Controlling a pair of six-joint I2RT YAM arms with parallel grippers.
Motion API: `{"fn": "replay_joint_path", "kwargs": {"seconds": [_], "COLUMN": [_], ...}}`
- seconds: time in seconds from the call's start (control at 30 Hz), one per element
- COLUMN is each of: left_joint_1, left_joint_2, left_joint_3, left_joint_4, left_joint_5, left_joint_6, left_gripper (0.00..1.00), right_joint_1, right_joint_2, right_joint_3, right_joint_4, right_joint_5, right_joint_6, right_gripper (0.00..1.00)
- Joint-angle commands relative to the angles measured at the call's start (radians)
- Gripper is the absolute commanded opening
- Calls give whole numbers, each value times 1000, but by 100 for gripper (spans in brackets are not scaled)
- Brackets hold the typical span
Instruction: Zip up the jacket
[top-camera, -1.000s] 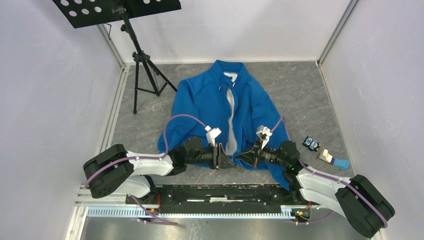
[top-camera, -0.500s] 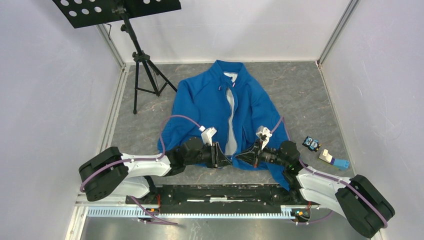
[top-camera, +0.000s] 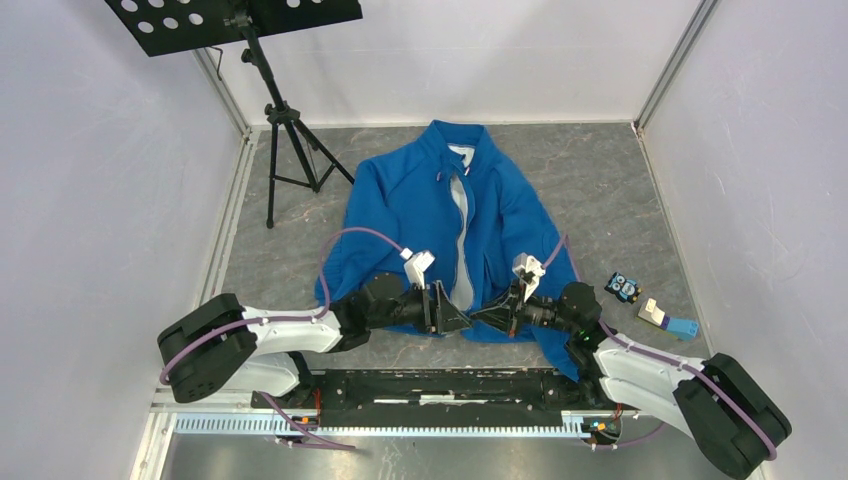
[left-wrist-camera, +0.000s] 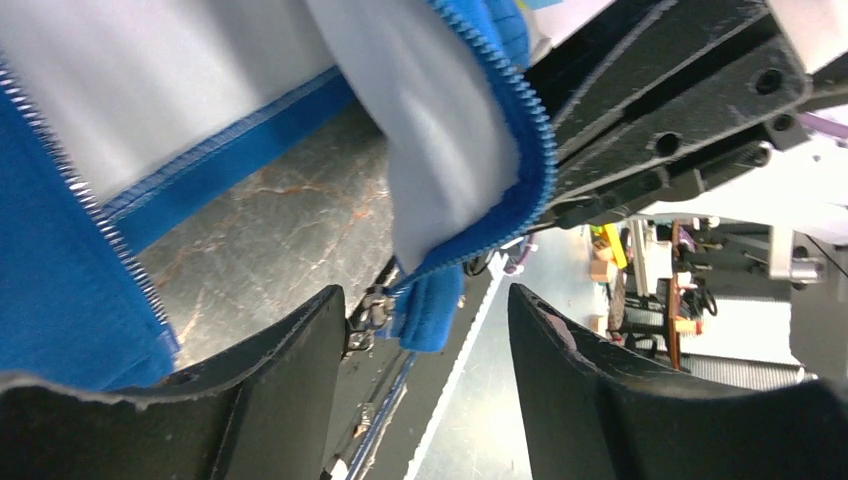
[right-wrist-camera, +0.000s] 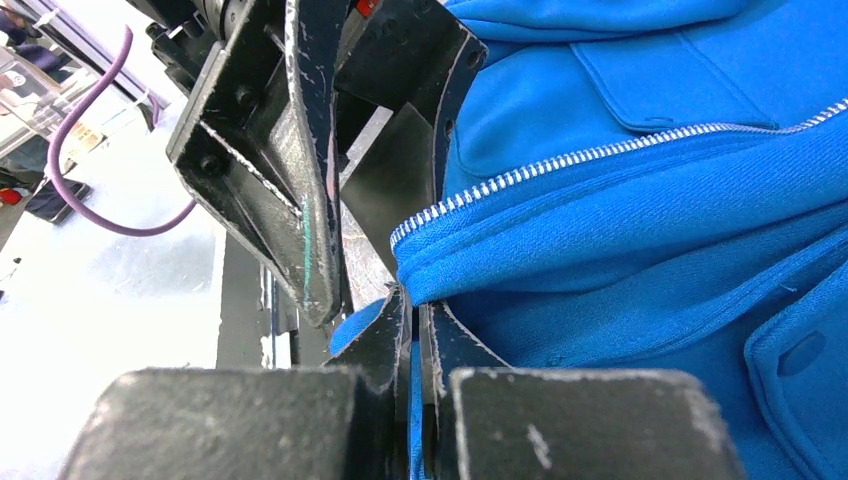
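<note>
The jacket (top-camera: 440, 200) lies spread on the grey table (top-camera: 610, 170), collar away from me, with its front open down the middle and white lining showing. It looks soft, light and limp, and I expect the cloth to bunch and drag rather than move as one sheet. I judge the hem right beside the zipper to be the only useful place to hold. My right gripper (right-wrist-camera: 412, 330) is clamped on that hem, just under the zipper teeth (right-wrist-camera: 560, 165). My left gripper (left-wrist-camera: 425, 320) stands spread, the lifted zipper end hanging between its fingers with nothing pinched. A small metal piece (left-wrist-camera: 372, 308) there may be the slider, but I cannot tell. From above, both grippers hide the hem.
</note>
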Motion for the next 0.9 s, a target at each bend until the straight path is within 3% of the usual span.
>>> {"fn": "replay_joint_path", "kwargs": {"seconds": [0.0,0.1,0.23,0.47,0.6,0.87], "left_joint_1": [4,5,5,5,6,5], "left_joint_2": [-13,6,10,-62,-66,7], "left_joint_3": [-1,10,3,-66,-46,-30], "left_joint_4": [129,110,109,128,96,216], "left_joint_5": [76,93,100,21,46,96], "left_joint_6": [41,22,-2,-22,-10,-57], "left_gripper": [65,52,42,38,37,30], "right_joint_1": [5,6,5,6,6,6], "right_joint_2": [-21,-17,-18,4,-10,-37], "right_joint_3": [-97,-92,-69,-66,-81,-84], "right_joint_4": [82,96,82,49,63,38], "right_joint_5": [-78,-76,-72,-70,-63,-54], "right_joint_6": [-12,3,11,-33,-27,-42], "right_gripper": [1,0,0,0,0,0]}}
